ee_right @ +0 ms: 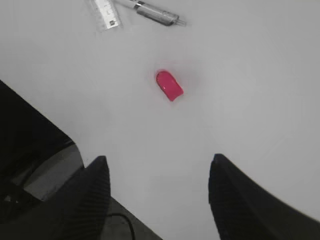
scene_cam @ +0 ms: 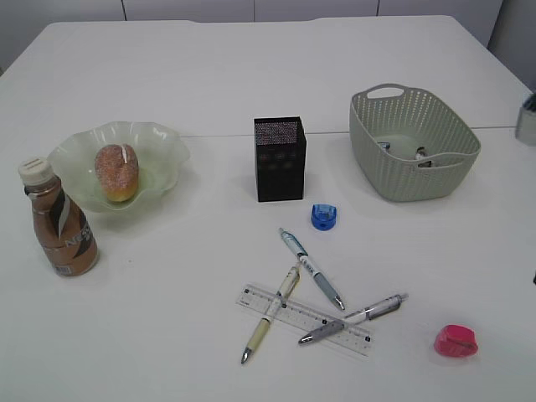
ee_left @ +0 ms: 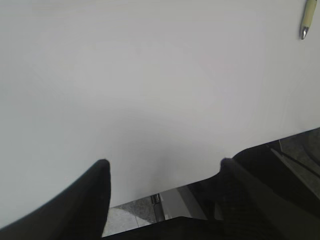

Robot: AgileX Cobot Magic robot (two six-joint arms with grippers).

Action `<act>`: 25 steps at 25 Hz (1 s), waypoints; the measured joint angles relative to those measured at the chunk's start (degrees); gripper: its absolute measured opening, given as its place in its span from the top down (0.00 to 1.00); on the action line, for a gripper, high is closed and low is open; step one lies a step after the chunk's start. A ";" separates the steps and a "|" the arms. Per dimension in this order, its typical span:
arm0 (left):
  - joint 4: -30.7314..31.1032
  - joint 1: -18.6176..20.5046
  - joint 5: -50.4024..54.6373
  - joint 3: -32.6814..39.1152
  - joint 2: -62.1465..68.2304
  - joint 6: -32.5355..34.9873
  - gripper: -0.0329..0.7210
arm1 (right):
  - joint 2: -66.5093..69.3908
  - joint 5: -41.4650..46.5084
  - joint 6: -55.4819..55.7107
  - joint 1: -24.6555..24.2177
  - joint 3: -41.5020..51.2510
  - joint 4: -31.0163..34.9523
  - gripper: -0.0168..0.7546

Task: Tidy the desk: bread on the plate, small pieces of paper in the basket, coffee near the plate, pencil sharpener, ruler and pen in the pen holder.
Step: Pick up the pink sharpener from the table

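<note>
In the exterior view the bread (scene_cam: 115,172) lies on the pale green plate (scene_cam: 159,142) at the left, with the coffee bottle (scene_cam: 59,219) beside it. A black pen holder (scene_cam: 280,158) stands mid-table. A blue sharpener (scene_cam: 324,217) lies in front of it. Three pens (scene_cam: 311,269) (scene_cam: 270,315) (scene_cam: 352,318) and a clear ruler (scene_cam: 306,321) lie crossed near the front. A pink sharpener (scene_cam: 456,341) lies front right and also shows in the right wrist view (ee_right: 169,85). The basket (scene_cam: 452,146) holds paper scraps (scene_cam: 421,155). My left gripper (ee_left: 165,165) and right gripper (ee_right: 159,167) are open and empty over bare table.
The left wrist view shows one pen tip (ee_left: 307,19) at top right and the table's near edge below. The right wrist view shows the ruler end (ee_right: 106,13) and a grey pen (ee_right: 157,14) at the top. A grey object (scene_cam: 527,117) sits at the far right edge.
</note>
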 joint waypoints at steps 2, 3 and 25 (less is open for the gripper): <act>0.86 0.00 0.12 0.00 0.00 0.00 0.31 | 2.51 -2.27 -1.29 0.00 0.00 0.09 0.35; 1.48 0.00 0.12 0.00 0.00 0.00 0.31 | 3.41 -3.52 -1.55 0.00 0.00 0.09 0.35; 7.38 0.00 0.20 0.00 0.00 0.00 0.31 | 22.82 -13.74 -29.56 0.00 0.00 1.50 0.31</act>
